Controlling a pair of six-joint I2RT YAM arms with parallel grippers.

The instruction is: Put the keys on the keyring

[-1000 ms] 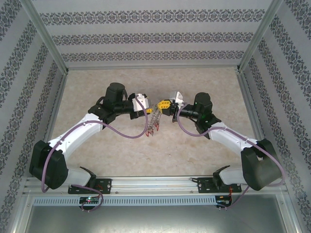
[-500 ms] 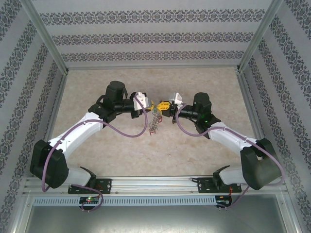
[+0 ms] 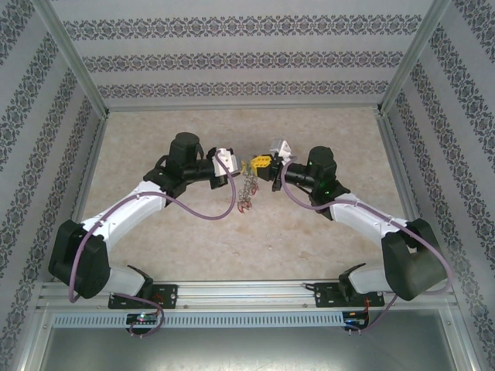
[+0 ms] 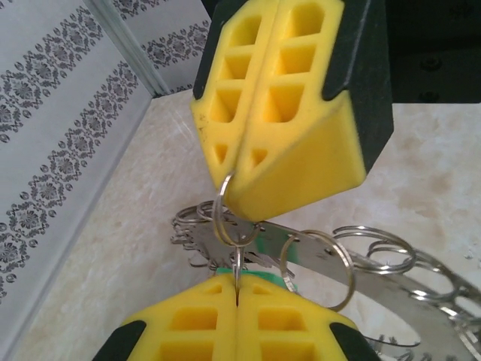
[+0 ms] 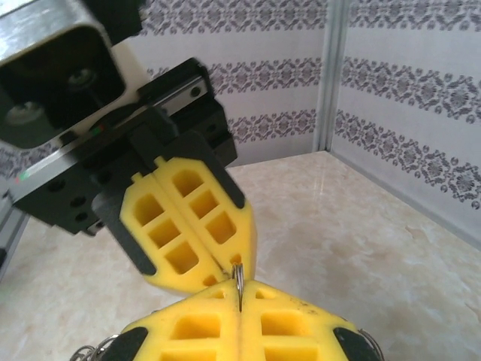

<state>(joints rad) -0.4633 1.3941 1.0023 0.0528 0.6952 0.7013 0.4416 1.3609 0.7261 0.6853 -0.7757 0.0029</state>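
The left gripper (image 4: 237, 297), at the bottom edge, has its yellow jaws pressed together on a thin wire loop (image 4: 237, 272). From the top, the right gripper (image 4: 242, 188) pinches a small split ring (image 4: 217, 214) the same way. Behind them hang the keys (image 4: 197, 235), a green tag (image 4: 267, 252) and further rings (image 4: 376, 248), over the marbled bench (image 4: 113, 286).

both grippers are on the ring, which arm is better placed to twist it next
Leaning right. Left gripper and right gripper are both shut tip to tip on one small split ring. The keys hang closest to the left, so left can steady the load while right twists.
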